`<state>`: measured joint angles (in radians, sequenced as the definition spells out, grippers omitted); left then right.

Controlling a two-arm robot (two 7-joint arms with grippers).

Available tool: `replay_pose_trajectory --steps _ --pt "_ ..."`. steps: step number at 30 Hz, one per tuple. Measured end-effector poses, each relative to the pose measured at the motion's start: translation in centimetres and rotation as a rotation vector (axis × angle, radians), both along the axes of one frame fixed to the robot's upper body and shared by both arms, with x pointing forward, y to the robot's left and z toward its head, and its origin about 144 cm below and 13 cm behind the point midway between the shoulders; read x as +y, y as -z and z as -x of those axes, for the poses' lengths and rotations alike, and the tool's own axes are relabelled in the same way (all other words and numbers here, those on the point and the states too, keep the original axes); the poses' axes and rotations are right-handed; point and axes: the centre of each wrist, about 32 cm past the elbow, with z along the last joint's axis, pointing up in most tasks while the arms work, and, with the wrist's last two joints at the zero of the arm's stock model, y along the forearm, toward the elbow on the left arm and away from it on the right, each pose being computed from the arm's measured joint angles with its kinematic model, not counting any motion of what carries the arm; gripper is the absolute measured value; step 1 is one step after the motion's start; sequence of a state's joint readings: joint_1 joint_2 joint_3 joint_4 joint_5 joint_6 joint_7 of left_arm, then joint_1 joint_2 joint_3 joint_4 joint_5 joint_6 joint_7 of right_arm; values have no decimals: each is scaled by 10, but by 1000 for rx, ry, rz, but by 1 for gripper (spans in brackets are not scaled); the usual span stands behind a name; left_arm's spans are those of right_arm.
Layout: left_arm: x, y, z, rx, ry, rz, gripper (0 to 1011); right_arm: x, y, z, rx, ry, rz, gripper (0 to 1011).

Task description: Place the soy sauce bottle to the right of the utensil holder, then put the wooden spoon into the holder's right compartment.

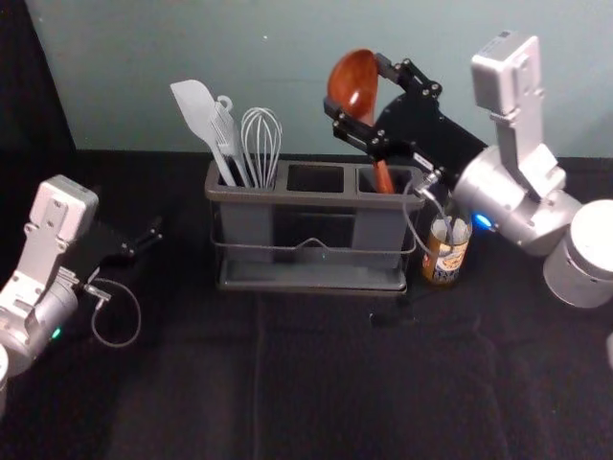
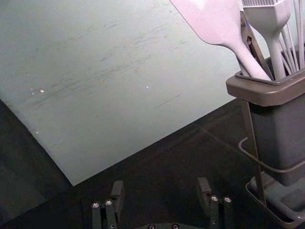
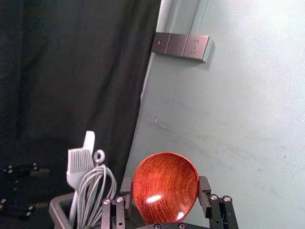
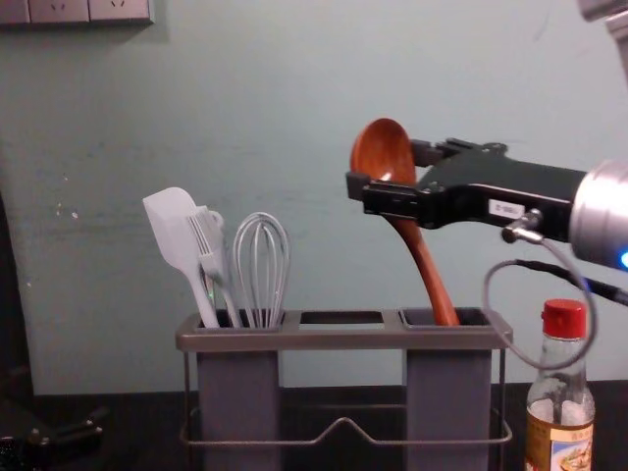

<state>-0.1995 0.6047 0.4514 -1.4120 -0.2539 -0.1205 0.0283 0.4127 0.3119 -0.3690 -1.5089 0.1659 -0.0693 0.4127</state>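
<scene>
right end effector (image 1: 358,84) reaches over holder (image 1: 316,199), gripping spoon (image 1: 349,77); left one (image 1: 153,234) alongside.

The right gripper (image 1: 356,86) holds the wooden spoon (image 3: 165,188) by its bowl, the whisk (image 3: 106,175) and brush (image 3: 79,161) standing apart from it

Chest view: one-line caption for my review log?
Right gripper holds wooden spoon by its bowl, handle down at utensil holder's right compartment, soy sauce bottle to the right.

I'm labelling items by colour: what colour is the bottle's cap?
Red; the chest view shows the cap best.
</scene>
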Motion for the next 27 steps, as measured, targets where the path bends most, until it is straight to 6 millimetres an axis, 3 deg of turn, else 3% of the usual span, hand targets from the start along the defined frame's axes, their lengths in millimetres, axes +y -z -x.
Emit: replay_pose_trajectory --steps 14,27 --pt "0 0 0 0 0 0 1005 -26 -5 17 130 -33 12 836" --pt "0 0 0 0 0 0 1005 -31 2 17 187 -37 36 836"
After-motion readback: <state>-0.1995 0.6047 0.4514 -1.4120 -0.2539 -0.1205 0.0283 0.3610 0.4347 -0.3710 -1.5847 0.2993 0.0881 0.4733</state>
